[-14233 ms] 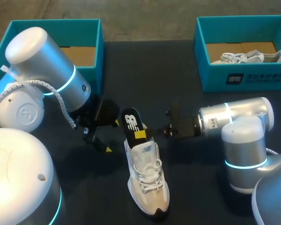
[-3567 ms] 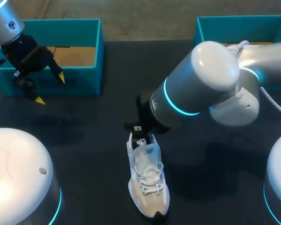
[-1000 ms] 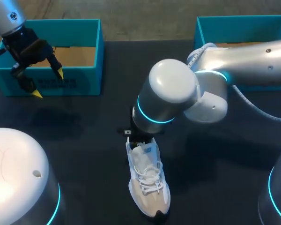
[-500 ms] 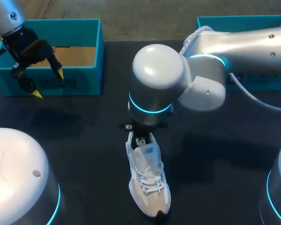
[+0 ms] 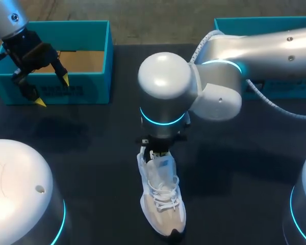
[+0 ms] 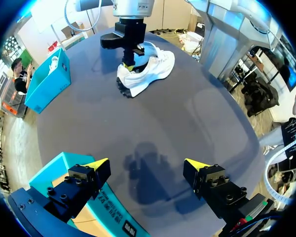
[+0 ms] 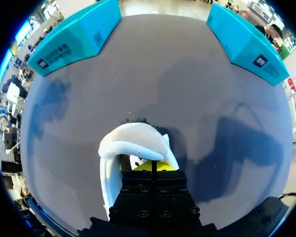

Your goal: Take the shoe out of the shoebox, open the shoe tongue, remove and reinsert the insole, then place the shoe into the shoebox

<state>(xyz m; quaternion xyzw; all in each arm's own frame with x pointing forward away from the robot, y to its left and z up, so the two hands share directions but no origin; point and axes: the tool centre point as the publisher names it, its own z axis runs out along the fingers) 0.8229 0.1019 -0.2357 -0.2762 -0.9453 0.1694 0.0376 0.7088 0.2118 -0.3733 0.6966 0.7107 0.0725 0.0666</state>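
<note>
A white and beige shoe (image 5: 161, 199) lies on the dark table, toe toward the front edge. My right gripper (image 5: 158, 151) points straight down into the shoe's heel opening. In the right wrist view its yellow tips (image 7: 153, 166) are pressed together, shut, inside the white heel collar (image 7: 133, 142). The insole is not clearly visible. My left gripper (image 5: 41, 88) hangs open and empty in front of the left teal shoebox (image 5: 98, 57). In the left wrist view its fingers (image 6: 95, 163) stand wide apart, far from the shoe (image 6: 150, 68) and from the right gripper (image 6: 129, 38).
A second teal shoebox (image 5: 229, 24) stands at the back right, mostly hidden by my right arm. In the left wrist view it (image 6: 45, 84) holds another shoe. The right wrist view shows both boxes (image 7: 71, 39) (image 7: 246, 42) ahead of the shoe.
My right arm's elbow has swung leftward over the shoe while its gripper moved down into the heel opening and closed. The left arm has risen and moved away from the shoe, and the shoe has not moved.
</note>
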